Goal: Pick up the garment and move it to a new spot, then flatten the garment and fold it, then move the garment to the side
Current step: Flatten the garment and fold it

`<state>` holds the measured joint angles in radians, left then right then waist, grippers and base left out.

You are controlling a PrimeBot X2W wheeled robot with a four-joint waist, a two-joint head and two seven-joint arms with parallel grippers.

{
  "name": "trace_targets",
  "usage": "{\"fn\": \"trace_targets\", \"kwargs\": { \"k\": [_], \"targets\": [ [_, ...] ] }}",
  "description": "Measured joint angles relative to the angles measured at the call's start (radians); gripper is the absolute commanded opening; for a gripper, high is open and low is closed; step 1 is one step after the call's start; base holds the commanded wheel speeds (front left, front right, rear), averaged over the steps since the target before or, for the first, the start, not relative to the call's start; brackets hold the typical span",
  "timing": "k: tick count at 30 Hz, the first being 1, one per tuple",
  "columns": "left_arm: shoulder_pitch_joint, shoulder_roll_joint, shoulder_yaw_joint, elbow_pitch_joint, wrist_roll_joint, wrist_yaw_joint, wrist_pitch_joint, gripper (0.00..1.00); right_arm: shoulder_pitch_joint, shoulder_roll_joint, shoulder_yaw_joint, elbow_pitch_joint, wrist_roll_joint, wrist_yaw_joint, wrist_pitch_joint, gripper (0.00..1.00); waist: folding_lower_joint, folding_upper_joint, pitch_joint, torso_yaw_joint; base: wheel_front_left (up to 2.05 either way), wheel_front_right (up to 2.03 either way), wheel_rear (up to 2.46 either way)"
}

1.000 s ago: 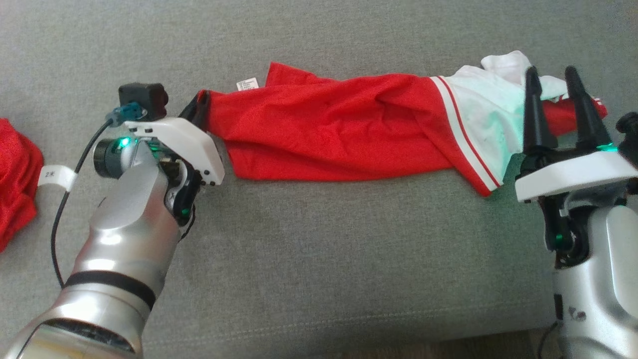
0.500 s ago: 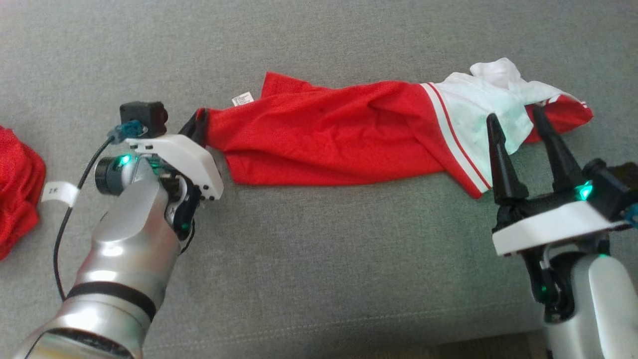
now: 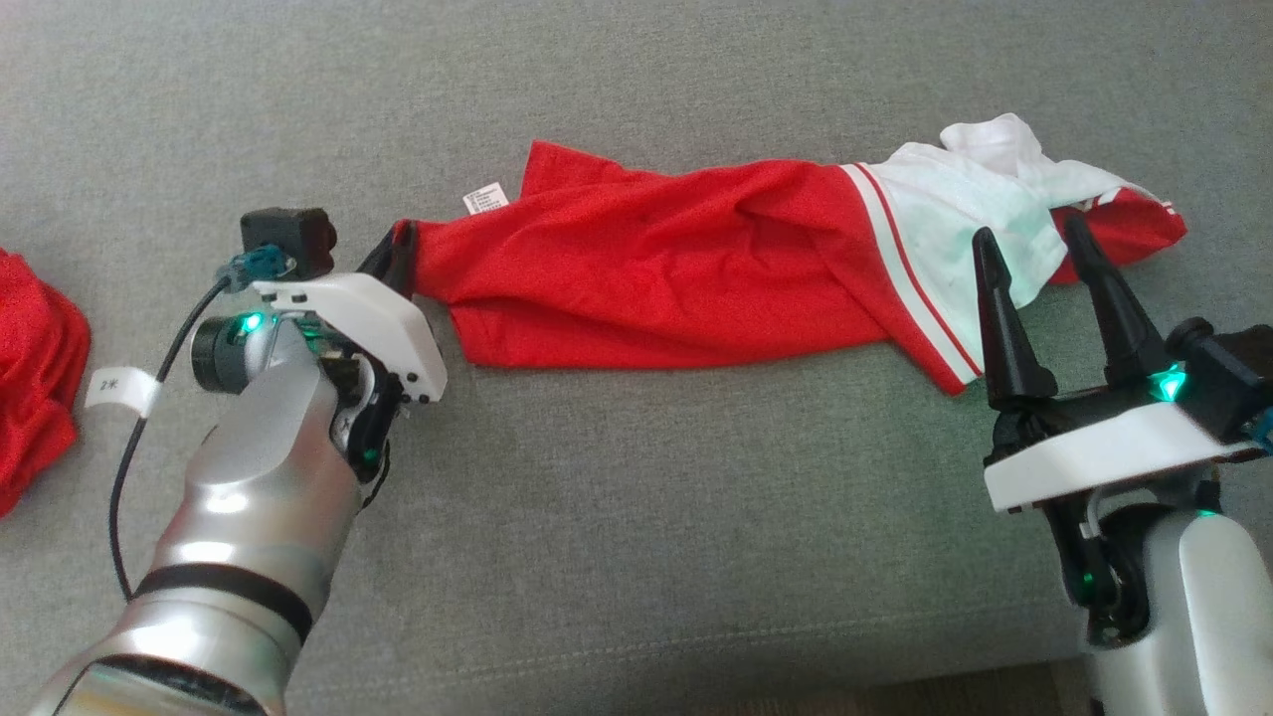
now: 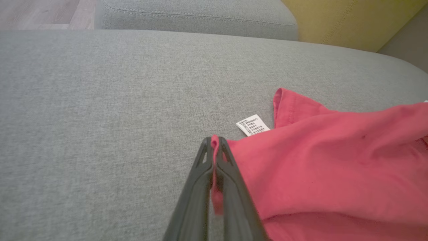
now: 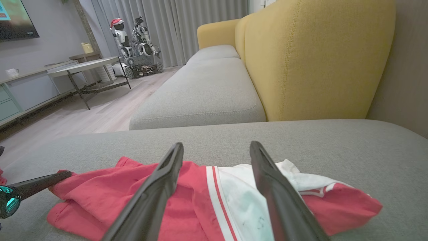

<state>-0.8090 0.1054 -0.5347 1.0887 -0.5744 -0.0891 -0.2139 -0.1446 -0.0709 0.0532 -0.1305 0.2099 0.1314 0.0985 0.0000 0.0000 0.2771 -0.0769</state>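
Far left, a bunched red cloth (image 3: 35, 388) sits at the edge of the grey sofa cushion (image 3: 636, 517), well apart from the action. Next along, the left hand (image 3: 396, 251) is clenched tight on the left end of the garment (image 3: 676, 268). The left wrist view shows it plainly: both dark fingers (image 4: 200, 180) pressed together, a fold of red hem squeezed between them, low over the cushion. Just past that pinch, a small white care label (image 3: 485, 198) lies flat on the grey fabric, poking out from the garment's far edge.

Across the middle, the garment runs out in one long, rumpled band on the cushion, red for most of its length, creased and doubled over itself. Then come the white stripes (image 3: 900, 259) and a crumpled white panel (image 3: 970, 214), with a red tip (image 3: 1144, 224) at the far right end.

And on the right, the right hand (image 3: 1027, 229) is released, fingers spread wide, nothing between them, poised at the near side of that white section. Whether the tips touch cloth, I can't tell. In the right wrist view its fingers frame the stripes and white panel, and a yellow sofa back (image 5: 317, 60) rises behind.
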Motion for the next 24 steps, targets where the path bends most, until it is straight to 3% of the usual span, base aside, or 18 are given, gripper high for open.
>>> {"fn": "trace_targets", "kwargs": {
  "k": [7, 14, 24],
  "targets": [
    [0.0, 0.002, -0.003, 0.0, 0.0, 0.0, -0.003, 0.0, -0.008, 0.01, -0.03, 0.028, 0.023, 0.0, 0.001, 1.0, 0.0, 0.0, 0.007, -0.001, 0.0, 0.0, 0.0],
    [-0.005, 0.002, -0.012, -0.001, 0.0, 0.001, -0.007, 0.0, -0.016, 0.013, -0.162, 0.201, 0.078, 0.0, 0.065, 1.0, 0.0, 0.0, 0.024, 0.0, 0.0, 0.0, 0.0],
    [-0.021, 0.002, -0.029, -0.006, 0.0, 0.001, -0.008, 0.0, -0.123, 0.016, -0.158, 0.389, 0.142, 0.0, 0.077, 1.0, 0.0, 0.0, 0.056, 0.008, 0.0, 0.0, 0.0]
  ]
}}
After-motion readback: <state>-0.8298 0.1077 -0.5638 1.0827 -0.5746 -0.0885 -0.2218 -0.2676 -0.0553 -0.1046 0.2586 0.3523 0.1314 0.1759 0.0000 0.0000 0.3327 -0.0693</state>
